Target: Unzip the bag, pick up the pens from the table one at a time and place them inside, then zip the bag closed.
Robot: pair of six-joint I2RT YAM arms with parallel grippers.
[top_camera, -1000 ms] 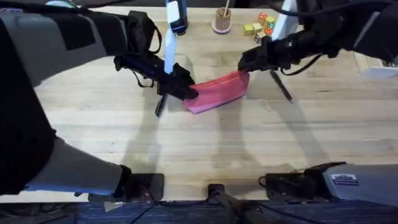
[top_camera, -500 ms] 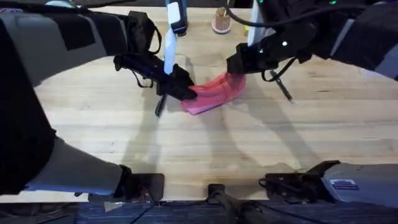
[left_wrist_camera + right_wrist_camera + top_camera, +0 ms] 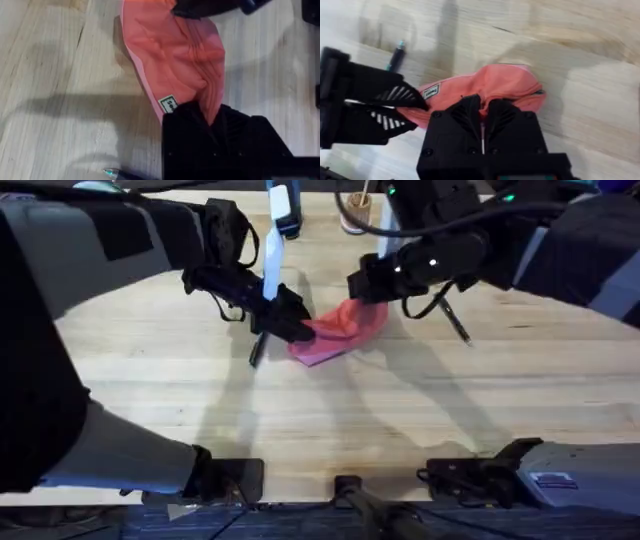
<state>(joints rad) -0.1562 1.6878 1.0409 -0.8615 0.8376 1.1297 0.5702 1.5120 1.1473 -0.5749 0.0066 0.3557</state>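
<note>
The bag (image 3: 335,332) is held bunched above the tabletop (image 3: 330,410), midway across and toward its far edge. Left claw (image 3: 298,328) is clamped on the bag's left end. Right claw (image 3: 365,288) pinches its right end. One pen (image 3: 456,320) lies right of the bag, another (image 3: 257,350) left of it.

A: The bag (image 3: 338,332)?
B: Pink, coral where it folds, with a small white label (image 3: 169,104) edged in green.
A: The grippers?
B: Both black; the left gripper (image 3: 296,325) has white stripes along its side in the right wrist view.
A: The pens?
B: Black; one (image 3: 116,173) has a teal tip.
A: The table (image 3: 330,410)?
B: Pale wood planks with darker grain streaks.
</note>
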